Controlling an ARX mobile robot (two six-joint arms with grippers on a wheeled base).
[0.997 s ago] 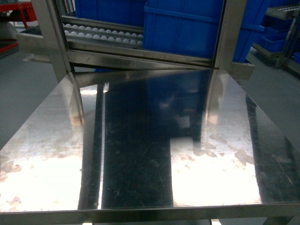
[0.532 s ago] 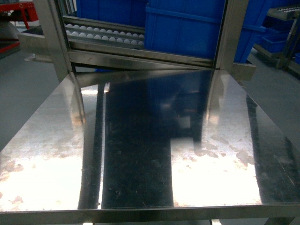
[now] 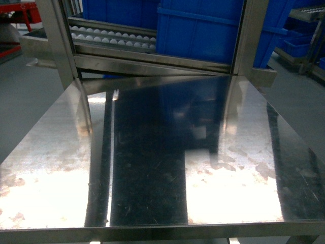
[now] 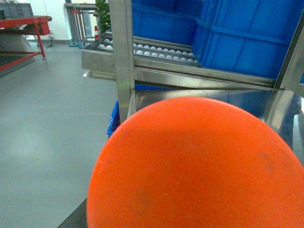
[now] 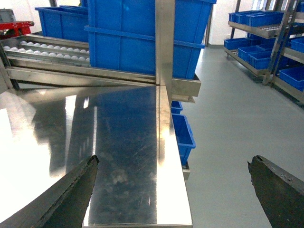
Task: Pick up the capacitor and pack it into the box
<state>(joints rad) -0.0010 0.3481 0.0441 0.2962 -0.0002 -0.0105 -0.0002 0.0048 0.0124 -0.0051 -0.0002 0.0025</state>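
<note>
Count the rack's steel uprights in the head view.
2: one upright at the table's back left, the other at its back right; more may stand outside the frame.

My right gripper (image 5: 173,190) stands wide open: its two dark fingers (image 5: 71,194) reach up from the lower corners of my right wrist view, well apart, with nothing between them. An orange rounded shape (image 4: 194,166) fills most of my left wrist view, so my left gripper is most likely closed on it. Neither arm shows in my head view
</note>
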